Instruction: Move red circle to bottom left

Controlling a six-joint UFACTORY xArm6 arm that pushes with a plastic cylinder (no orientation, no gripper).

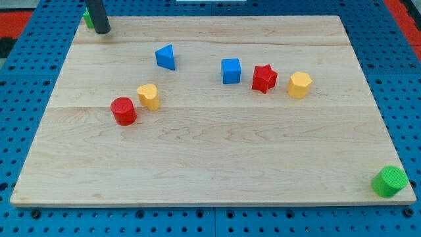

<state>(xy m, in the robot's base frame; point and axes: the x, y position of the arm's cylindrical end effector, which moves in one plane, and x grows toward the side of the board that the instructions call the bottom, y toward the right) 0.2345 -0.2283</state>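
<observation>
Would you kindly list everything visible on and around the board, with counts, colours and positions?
red circle: 1, red, left of centre, just beside the yellow heart
yellow heart: 1, yellow, upper right of the red circle
blue triangle: 1, blue, upper middle-left
blue cube: 1, blue, near the centre top
red star: 1, red, right of the blue cube
yellow hexagon: 1, yellow, right of the red star
green cylinder: 1, green, bottom right corner
green block: 1, green, top left corner, mostly hidden, shape unclear
wooden board: 1, light wood, on a blue pegboard
my tip: 1, dark, top left corner, far from the red circle
</observation>
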